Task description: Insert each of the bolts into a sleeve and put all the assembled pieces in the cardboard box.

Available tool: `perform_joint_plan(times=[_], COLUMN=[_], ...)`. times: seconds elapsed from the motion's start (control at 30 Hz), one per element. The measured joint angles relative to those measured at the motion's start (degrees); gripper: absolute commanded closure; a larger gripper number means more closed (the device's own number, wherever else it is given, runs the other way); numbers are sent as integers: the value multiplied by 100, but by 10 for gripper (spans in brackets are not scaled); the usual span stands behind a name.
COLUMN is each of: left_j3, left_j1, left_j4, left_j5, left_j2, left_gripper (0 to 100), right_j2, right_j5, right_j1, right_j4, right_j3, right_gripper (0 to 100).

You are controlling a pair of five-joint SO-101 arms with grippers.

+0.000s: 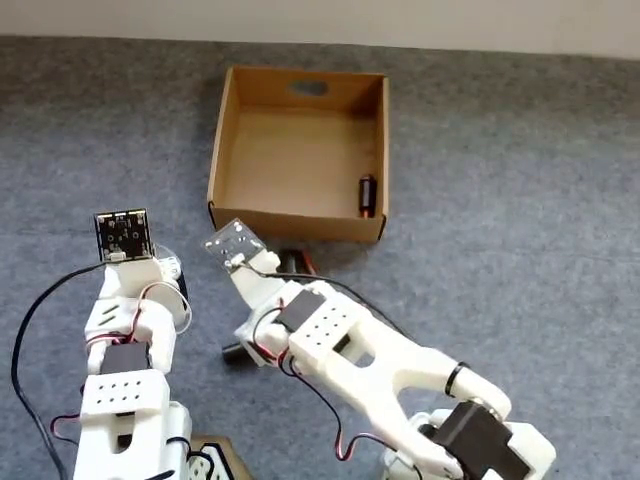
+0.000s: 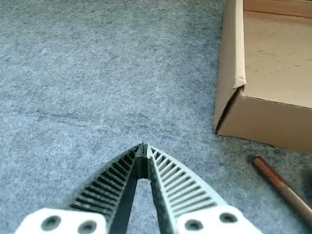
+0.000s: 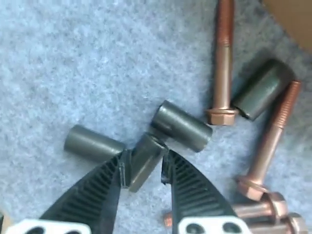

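Between the open fingers of my right gripper (image 3: 145,163) is a dark sleeve (image 3: 146,155). A second sleeve (image 3: 181,126) touches its far end, with copper bolts (image 3: 223,58) just beyond. My left gripper (image 2: 143,150) is pressed together, empty, over grey carpet (image 2: 87,73) near the cardboard box (image 1: 222,150), which holds one assembled piece (image 1: 367,195).

- The cardboard box (image 1: 296,226) is sitting open-topped, with one assembled piece (image 1: 367,196) lying inside against a side wall.
- One dark sleeve (image 3: 144,163) is lying between the right gripper's open fingers, touching a second sleeve (image 3: 181,126); a third sleeve (image 3: 93,142) is lying just beside.
- A fourth sleeve (image 3: 263,88) is lying between a copper bolt (image 3: 223,58) and another bolt (image 3: 270,141).
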Motion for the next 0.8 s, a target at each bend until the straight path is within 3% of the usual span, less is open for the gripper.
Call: perform_joint_plan(times=[0.23, 0.4, 0.8], left_j3=[0, 0, 0], left_j1=[0, 0, 0], left_j4=[0, 0, 0], left_j5=[0, 0, 0], left_j2=[0, 0, 0], left_gripper=[986, 986, 986], right_j2=[0, 0, 0], right_j5=[0, 0, -53], right_j1=[26, 26, 26], right_j4=[0, 44, 26], right_j3=[18, 18, 18], right_gripper=[884, 821, 843])
